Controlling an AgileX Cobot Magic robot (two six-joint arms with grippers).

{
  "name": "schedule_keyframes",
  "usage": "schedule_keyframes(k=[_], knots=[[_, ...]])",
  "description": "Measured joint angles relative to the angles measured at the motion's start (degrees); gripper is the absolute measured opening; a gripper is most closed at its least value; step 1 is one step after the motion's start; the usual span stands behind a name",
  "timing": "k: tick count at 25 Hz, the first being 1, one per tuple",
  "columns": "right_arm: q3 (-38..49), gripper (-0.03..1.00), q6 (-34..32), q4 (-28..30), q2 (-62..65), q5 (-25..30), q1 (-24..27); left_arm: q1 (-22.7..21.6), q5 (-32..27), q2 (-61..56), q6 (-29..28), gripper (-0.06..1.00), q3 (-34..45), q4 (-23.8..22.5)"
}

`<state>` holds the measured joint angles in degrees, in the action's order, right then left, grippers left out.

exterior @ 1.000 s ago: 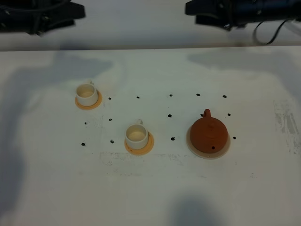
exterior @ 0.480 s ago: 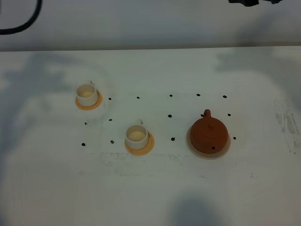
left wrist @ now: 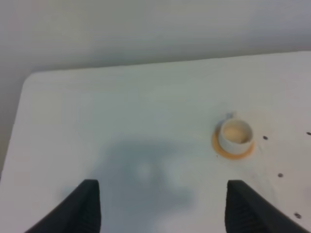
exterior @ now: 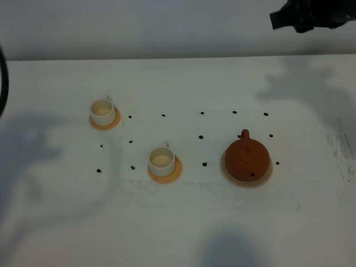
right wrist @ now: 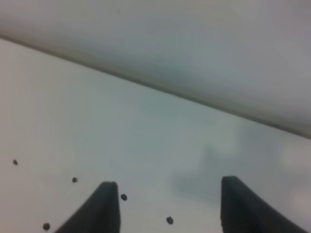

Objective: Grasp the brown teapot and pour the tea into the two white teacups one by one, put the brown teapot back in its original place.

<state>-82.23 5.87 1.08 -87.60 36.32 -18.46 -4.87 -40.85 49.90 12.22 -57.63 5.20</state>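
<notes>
**Position.** The brown teapot [exterior: 247, 158] is sitting upright on its pale coaster [exterior: 266, 177], on the right half of the white table [exterior: 178, 233], well apart from the two white cups. One cup [exterior: 162, 161] is standing near the middle on an orange coaster [exterior: 176, 173]. The other cup [exterior: 103, 112] is standing further left and further back.

**Tools.** The right gripper [right wrist: 170, 206] is hanging over the far side of the table, its jaws gaping wide with nothing between them. The left gripper [left wrist: 165, 208] is likewise spread and gripping nothing.

**Handling, as judged.** The teapot is probably behaving as stiff, brittle clay, heavier than it looks if filled, with a lid that may be resting loose. A small lug [exterior: 245, 134] is projecting from its far side. From this height I cannot tell whether it is the handle or the spout. The handle loop is offering the soundest hold, failing that the round body below the lid. Any tilting is calling for a slow wrist.
</notes>
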Motion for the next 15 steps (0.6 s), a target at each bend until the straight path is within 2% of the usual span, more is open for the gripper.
schedule_keyframes(k=[4,6,11,15], knots=[[7.57,0.48,-0.1,-0.42,5.07,-6.66,0.0,0.0,-1.06,-12.97,-1.82,0.53,11.42,0.05],[9.24,0.48,-0.21,-1.08,6.15,-7.98,0.0,0.0,-3.36,-18.32,-3.09,0.53,15.68,0.05],[10.37,0.48,-0.27,-1.72,6.21,-8.28,0.0,0.0,-10.38,-30.24,-6.36,0.53,22.97,0.05],[10.37,0.48,-0.33,-2.38,6.21,-8.4,0.0,0.0,-13.64,-37.45,-7.86,0.53,26.27,0.05]])
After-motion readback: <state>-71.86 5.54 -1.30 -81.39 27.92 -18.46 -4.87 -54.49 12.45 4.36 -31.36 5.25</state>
